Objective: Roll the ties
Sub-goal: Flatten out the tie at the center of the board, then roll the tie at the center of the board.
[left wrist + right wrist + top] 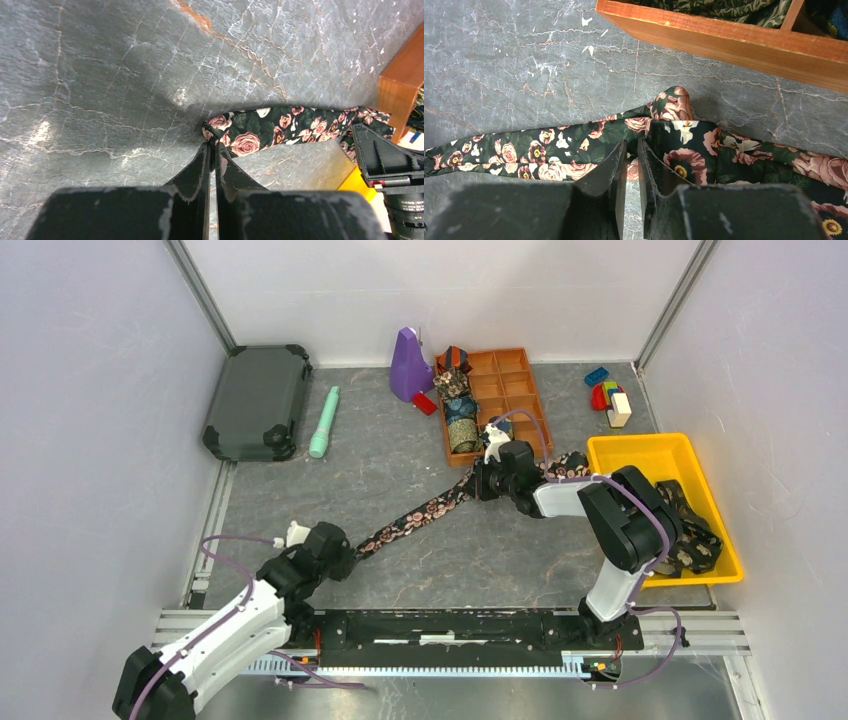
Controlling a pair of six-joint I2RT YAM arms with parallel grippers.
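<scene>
A dark tie (420, 512) with pink roses lies stretched across the grey table between both arms. My left gripper (350, 552) is shut on its narrow end; in the left wrist view that end of the tie (260, 127) is pinched at the tips of the gripper (214, 146). My right gripper (484, 480) is shut on a bunched fold further along, by the wooden tray. There the tie (549, 150) runs left and right of the gripper (631, 142). Rolled ties (461, 430) sit in the tray's left compartments. More dark ties (695, 540) lie in the yellow bin.
The wooden compartment tray (520, 390) stands at the back centre, just beyond the right gripper. A yellow bin (640, 445) is at the right. A grey case (258, 400), a green cylinder (325, 422), a purple object (409, 365) and coloured blocks (608, 395) line the back.
</scene>
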